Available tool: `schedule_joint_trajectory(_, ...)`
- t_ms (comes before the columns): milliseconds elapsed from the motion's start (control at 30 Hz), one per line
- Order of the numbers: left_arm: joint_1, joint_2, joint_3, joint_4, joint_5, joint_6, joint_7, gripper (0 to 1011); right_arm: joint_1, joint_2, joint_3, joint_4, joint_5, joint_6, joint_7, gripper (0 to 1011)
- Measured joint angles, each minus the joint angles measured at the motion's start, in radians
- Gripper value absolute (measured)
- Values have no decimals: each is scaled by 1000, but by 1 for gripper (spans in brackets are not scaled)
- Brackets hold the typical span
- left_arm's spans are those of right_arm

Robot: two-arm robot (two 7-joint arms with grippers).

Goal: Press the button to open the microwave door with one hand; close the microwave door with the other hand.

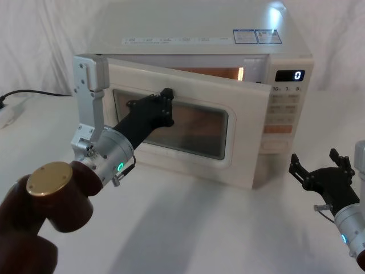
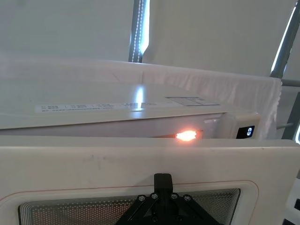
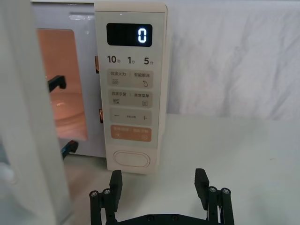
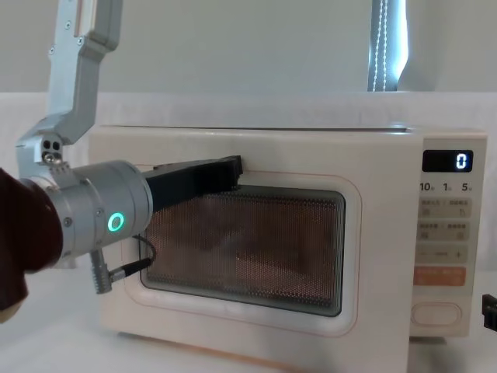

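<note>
The microwave door (image 1: 246,132), cream with a dark window, stands ajar, its free edge swung out from the oven on the control-panel side. My left gripper (image 1: 166,98) is shut, and its black fingertips (image 4: 233,166) rest against the door's upper window edge (image 2: 163,180). The orange cavity light (image 2: 186,136) glows through the gap above the door (image 2: 140,164). The button (image 3: 132,158) is the wide cream key at the bottom of the control panel (image 1: 274,146). My right gripper (image 3: 159,185) hangs open in front of and below the button, apart from it (image 1: 315,161).
The microwave stands on a white cloth-covered table (image 1: 217,228) with free room in front. A black cable and a white power strip (image 1: 10,111) lie at the far left. The display (image 3: 142,35) reads 0. White drapes hang behind.
</note>
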Motion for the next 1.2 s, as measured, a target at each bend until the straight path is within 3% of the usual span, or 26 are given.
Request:
schedule_joint_trajectory(833, -92, -86, -9, 164, 43, -34, -10, 0, 0, 0, 0, 0, 0, 0, 0, 1002)
schedule_joint_trajectory(1200, -105, -106, -22, 203, 58, -42, -5, 0, 0, 0, 0, 0, 0, 0, 0, 1002)
